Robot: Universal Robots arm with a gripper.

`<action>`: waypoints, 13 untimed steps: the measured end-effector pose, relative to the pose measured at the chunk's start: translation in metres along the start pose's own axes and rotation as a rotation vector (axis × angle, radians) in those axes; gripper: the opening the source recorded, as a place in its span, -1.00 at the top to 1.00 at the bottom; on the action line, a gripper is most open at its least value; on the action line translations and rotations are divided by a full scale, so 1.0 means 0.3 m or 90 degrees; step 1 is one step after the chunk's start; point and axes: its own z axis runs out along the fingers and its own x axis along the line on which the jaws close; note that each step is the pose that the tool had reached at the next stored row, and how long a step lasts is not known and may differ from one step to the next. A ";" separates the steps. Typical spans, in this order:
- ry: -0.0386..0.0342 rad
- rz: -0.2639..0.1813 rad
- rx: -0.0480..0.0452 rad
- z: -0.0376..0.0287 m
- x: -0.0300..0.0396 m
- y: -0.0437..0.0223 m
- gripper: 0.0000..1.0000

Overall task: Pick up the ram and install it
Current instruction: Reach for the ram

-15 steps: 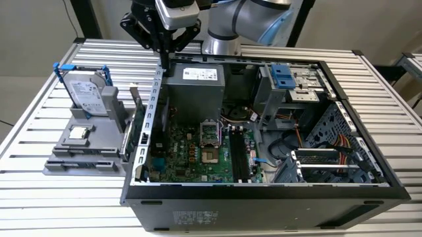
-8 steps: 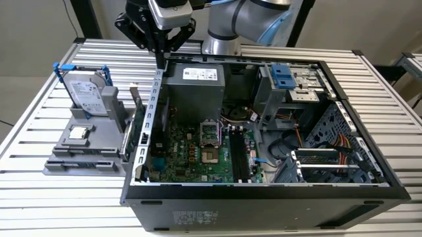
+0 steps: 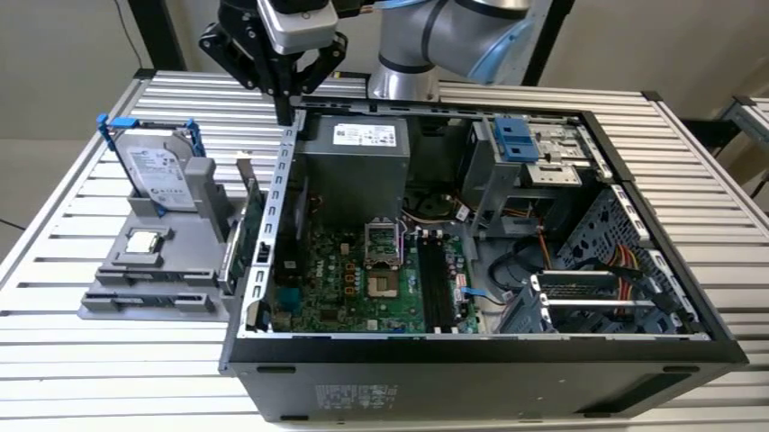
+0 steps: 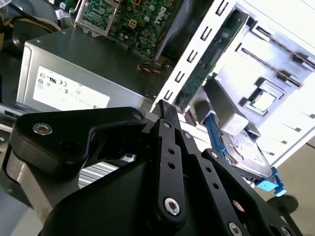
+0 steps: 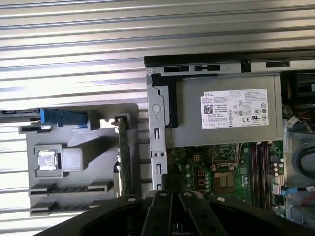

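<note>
Above the rear corner of the computer case [image 3: 481,378], the end effector [image 3: 284,112] hangs pinched narrow and empty, well apart from the ram [image 3: 154,300] lying in the grey holder [image 3: 114,274] beside the case, so a clean pickup likely needs it opened and squared to the stick.
</note>
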 end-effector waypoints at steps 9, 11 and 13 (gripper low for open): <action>0.0012 0.000 0.0001 0.000 0.031 -0.003 1.00; 0.0015 0.000 0.0001 0.000 0.037 -0.003 1.00; 0.0019 0.000 0.0002 0.000 0.042 -0.004 1.00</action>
